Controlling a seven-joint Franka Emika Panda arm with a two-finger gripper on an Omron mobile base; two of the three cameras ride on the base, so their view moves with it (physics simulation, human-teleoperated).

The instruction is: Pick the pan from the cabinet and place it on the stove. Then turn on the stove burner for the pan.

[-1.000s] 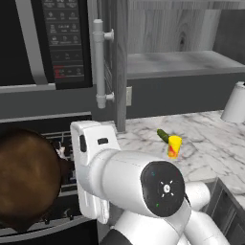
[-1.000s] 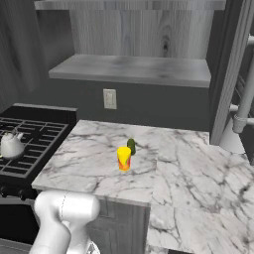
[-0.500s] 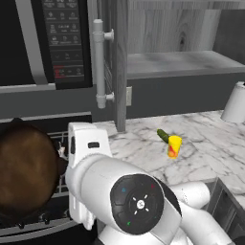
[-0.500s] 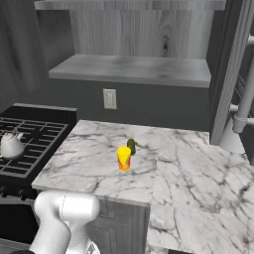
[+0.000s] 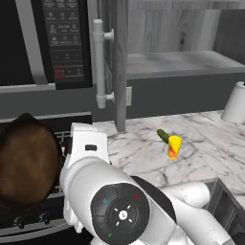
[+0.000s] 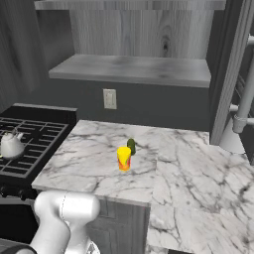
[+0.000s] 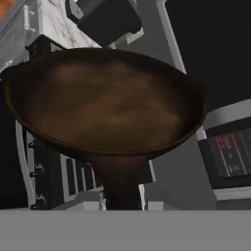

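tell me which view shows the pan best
The hand view shows the pan best: its whole brown bowl and rim face the camera, with the handle running down toward the bottom edge. The left base view catches only part of the pan, cut off at the left edge beside the arm.

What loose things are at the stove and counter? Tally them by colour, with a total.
Brown: 1, the pan
White: 2, the kettle and the cylinder
Yellow: 1, the yellow item
Green: 1, the green item
Total: 5
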